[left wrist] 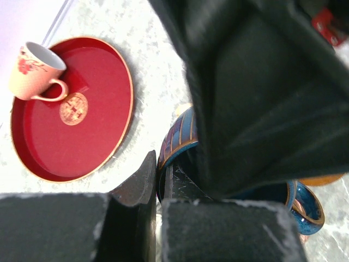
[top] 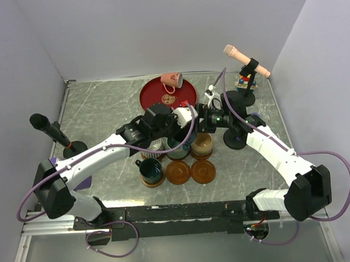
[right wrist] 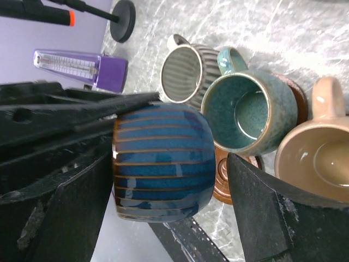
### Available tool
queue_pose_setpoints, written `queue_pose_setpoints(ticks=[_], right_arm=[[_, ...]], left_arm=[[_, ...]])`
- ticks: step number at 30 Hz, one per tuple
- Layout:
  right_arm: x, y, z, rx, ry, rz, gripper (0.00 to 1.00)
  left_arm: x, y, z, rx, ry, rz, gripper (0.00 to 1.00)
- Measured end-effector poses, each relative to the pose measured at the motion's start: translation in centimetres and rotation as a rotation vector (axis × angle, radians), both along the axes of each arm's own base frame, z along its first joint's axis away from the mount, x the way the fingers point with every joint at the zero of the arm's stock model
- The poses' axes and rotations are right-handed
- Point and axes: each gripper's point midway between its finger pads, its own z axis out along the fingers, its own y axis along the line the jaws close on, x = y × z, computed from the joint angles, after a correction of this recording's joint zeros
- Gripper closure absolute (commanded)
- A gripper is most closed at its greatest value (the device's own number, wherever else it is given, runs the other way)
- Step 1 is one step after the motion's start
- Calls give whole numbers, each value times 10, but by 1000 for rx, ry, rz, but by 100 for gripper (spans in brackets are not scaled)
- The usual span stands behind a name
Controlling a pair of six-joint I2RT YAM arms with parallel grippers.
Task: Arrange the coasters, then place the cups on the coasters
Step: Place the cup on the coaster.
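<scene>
My left gripper (left wrist: 161,166) is shut on the rim of the dark blue cup (right wrist: 161,161), which hangs tilted on its side above the cluster. My right gripper (right wrist: 170,159) stands open around that cup's body, with a gap at its right finger (right wrist: 262,207). Below are the grey ribbed cup (right wrist: 182,71), the teal cup (right wrist: 245,109) on a coaster (right wrist: 297,95), and the beige cup (right wrist: 319,158). A dark green cup (top: 150,170) sits on a coaster beside two bare coasters (top: 178,172) (top: 203,170). The pink cup (top: 173,80) lies on the red plate (top: 162,99).
A peach microphone (top: 247,61) with its black base (top: 243,99) stands at the back right, and another black base (top: 233,140) is by the right arm. At the left are a black microphone (top: 47,128) and a purple metronome (right wrist: 82,68).
</scene>
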Motion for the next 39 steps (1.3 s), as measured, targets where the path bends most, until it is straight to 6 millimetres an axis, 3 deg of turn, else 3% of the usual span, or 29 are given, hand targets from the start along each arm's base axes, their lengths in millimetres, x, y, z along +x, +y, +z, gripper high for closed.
queue_pose_setpoints(ticks=[3, 10, 14, 18, 24, 26, 30, 33, 36, 39], right_arm=[[-3, 2, -4, -1, 12, 11, 19], [-6, 6, -5, 19, 23, 25, 61], [-6, 7, -4, 28, 29, 19, 86], [-4, 6, -7, 25, 37, 1, 100], [0, 4, -11, 17, 50, -35, 100], [1, 3, -12, 14, 52, -47, 100], [6, 2, -11, 16, 56, -80, 100], [10, 1, -10, 20, 56, -107, 100], [16, 0, -8, 26, 49, -139, 100], [22, -1, -5, 29, 41, -174, 100]], left_arm=[[1, 0, 4, -12, -19, 11, 99], [-1, 2, 5, -16, -24, 12, 98], [0, 3, 5, -19, -25, 19, 73], [2, 2, 17, -71, -40, 44, 49], [8, 7, 46, -169, -83, 122, 16], [12, 11, 50, -184, -94, 159, 12], [22, 30, 56, -224, -114, 297, 8], [26, 56, 62, -305, -118, 460, 9], [20, 78, 74, -461, -90, 584, 11], [9, 83, 84, -626, -27, 603, 11]])
